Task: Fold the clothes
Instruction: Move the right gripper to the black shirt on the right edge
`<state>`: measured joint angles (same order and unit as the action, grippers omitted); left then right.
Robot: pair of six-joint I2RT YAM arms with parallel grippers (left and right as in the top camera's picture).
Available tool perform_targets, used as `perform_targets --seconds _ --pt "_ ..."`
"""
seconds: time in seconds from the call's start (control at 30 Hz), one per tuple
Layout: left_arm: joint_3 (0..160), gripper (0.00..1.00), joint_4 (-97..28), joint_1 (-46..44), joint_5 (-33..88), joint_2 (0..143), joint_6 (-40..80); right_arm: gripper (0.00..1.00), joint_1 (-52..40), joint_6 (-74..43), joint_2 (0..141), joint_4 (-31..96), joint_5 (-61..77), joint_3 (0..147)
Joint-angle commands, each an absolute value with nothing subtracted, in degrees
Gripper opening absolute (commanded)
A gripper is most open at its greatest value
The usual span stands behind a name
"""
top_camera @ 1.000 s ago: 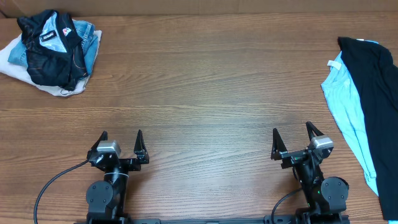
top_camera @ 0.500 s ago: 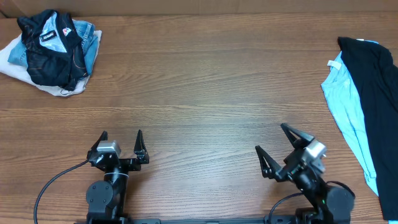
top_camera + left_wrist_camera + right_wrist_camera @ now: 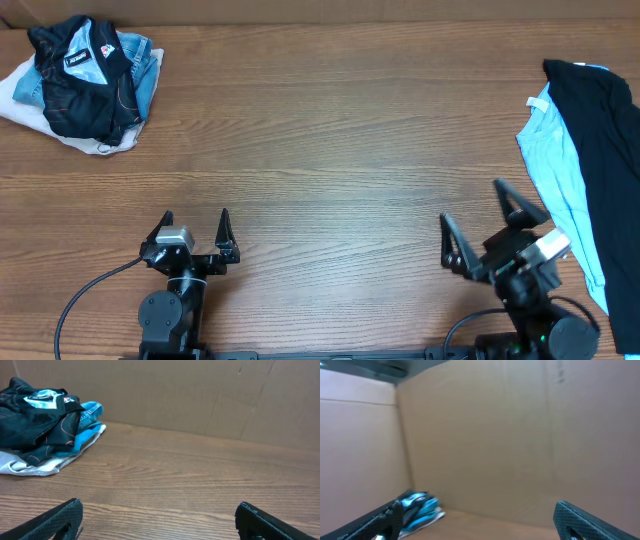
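1. Black shirt (image 3: 600, 120) lies at the right edge of the table (image 3: 320, 140), draped over a blue shirt (image 3: 555, 170) and partly out of frame.
2. Left gripper (image 3: 195, 213) and right gripper (image 3: 470, 200) both gape wide and hold nothing, well apart from it.
3. Soft, light, floppy cotton, so it'll likely sag and drag. Pinch a hem or shoulder edge, black layer only, not the blue beneath.

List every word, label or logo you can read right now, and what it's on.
Patch on the dark jacket: white with a red mark, lettering too small to read in either view.
Black T-shirt: no text showing.
Light blue T-shirt: no text showing.
Nothing else carries text.
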<state>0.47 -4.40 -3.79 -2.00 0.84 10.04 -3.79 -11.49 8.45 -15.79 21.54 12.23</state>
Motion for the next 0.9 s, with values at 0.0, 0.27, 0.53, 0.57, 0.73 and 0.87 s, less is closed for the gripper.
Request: perform_targets --seconds 0.0,0.27,0.53,0.57,0.73,0.87 --pt "0.3 1.00 -4.3 -4.1 -2.3 0.3 8.8 1.00 -4.1 -5.6 17.9 -15.6 15.4 18.9" --pt "0.3 1.00 -4.3 -4.1 -2.3 0.3 8.8 1.00 0.1 -0.7 48.3 -6.2 6.5 40.2" --pt "0.3 1.00 -4.3 -4.1 -2.3 0.3 8.8 1.00 15.0 1.7 85.0 24.2 6.9 76.5" --pt "0.3 1.00 -4.3 -4.1 -2.3 0.3 8.8 1.00 16.0 1.7 88.1 26.9 6.9 79.7" --pt "0.3 1.00 -4.3 -4.1 -2.3 0.3 8.8 1.00 20.3 1.8 99.1 30.3 6.8 87.8" --pt "0.3 1.00 -4.3 -4.1 -2.3 0.3 8.8 1.00 22.8 1.8 103.8 25.3 0.7 87.8"
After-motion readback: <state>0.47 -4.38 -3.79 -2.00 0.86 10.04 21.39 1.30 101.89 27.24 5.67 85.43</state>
